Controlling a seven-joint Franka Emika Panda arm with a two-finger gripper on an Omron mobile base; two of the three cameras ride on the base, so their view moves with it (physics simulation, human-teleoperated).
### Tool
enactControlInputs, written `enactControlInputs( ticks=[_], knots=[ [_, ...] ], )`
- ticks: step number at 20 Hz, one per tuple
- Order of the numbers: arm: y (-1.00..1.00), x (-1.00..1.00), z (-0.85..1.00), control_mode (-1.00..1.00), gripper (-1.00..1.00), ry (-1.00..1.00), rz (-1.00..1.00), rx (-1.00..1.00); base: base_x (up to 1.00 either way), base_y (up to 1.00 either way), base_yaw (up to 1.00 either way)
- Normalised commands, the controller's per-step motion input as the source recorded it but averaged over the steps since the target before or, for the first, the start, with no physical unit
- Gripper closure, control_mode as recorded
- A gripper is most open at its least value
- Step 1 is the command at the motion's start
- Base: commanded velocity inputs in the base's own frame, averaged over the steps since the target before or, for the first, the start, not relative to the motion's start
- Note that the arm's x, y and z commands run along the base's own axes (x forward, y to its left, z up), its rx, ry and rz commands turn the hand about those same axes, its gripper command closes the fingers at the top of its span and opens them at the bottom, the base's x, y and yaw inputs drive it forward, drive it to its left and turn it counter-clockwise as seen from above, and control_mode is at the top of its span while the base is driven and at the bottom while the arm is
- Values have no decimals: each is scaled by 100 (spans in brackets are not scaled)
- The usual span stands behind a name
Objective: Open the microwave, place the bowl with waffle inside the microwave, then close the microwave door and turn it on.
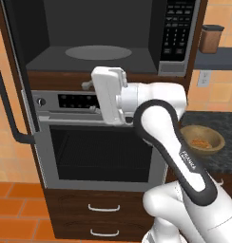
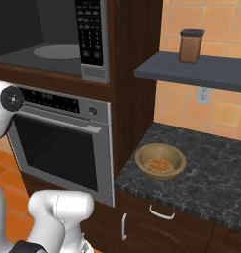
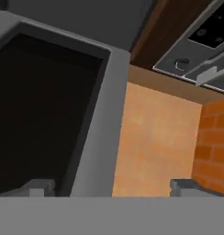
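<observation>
The microwave (image 1: 177, 35) stands open, its grey cavity and round turntable (image 1: 96, 52) bare. The microwave door (image 1: 18, 71) is swung out to the left, with its black bar handle (image 1: 6, 102) toward me. My gripper (image 1: 89, 97) hangs in front of the oven's control panel, pointing left at the door, open and holding nothing. In the hand view my gripper (image 3: 114, 188) faces the door's dark glass (image 3: 40, 114) and grey frame. The wooden bowl (image 1: 208, 133) with the waffle (image 1: 200, 142) sits on the dark counter to the right, also seen as bowl (image 2: 160, 153) and waffle (image 2: 157, 164).
The silver oven (image 2: 63, 143) sits under the microwave, with drawers (image 1: 103, 209) below it. A brown canister (image 2: 190, 46) stands on the grey shelf (image 2: 211, 71) above the marble counter (image 2: 211, 178). The orange tiled wall (image 3: 155, 142) lies beyond the open door.
</observation>
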Motion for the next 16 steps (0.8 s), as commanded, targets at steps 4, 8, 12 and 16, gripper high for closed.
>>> enactControlInputs(
  ticks=[4,8,12,16],
  knots=[
    [-100,-8,-6,-100,-100,26,-29,-18,0,0,0],
    [-100,-5,-25,-100,-100,30,-27,-30,0,0,0],
    [-100,-13,-58,-100,-100,15,-26,-10,0,0,0],
    [-100,-29,-89,-100,-100,1,-29,0,0,0,0]
  ],
)
